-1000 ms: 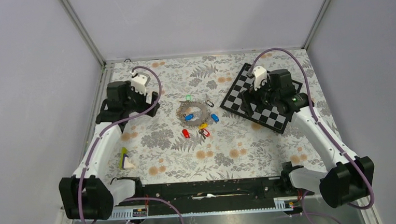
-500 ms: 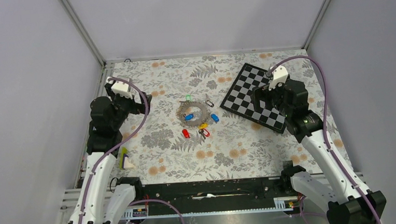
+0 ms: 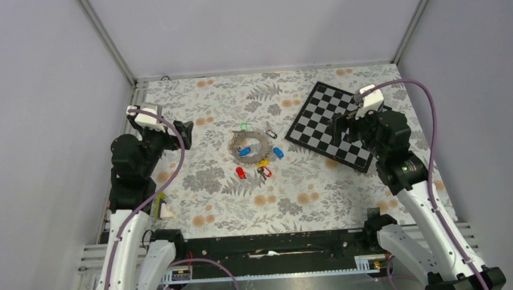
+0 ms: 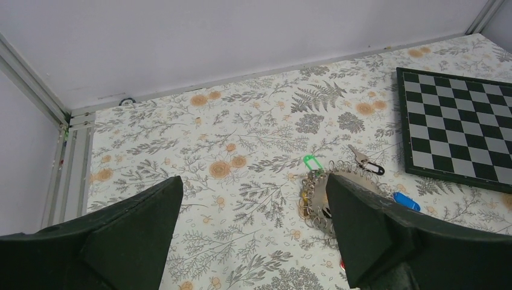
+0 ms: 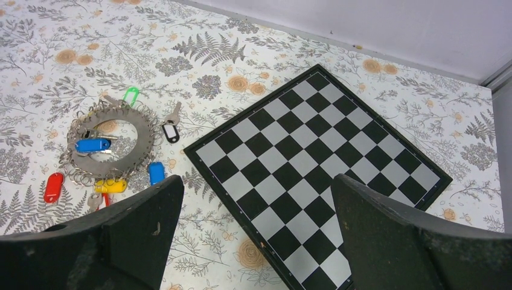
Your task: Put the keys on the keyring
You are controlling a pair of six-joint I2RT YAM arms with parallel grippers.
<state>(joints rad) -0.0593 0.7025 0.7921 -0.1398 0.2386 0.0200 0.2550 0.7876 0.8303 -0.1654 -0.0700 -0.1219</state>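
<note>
Both arms have pulled back & up: L gripper now well left of the keyring, R gripper right of it over the chequered board. Both have jaws wide apart, nothing held. Keys lie loose on and around the keyring, so threading prob. not begun.

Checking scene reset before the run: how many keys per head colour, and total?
red keys: 2
blue keys: 2
yellow key: 1
green key: 1
black key: 1
Total: 7
</note>
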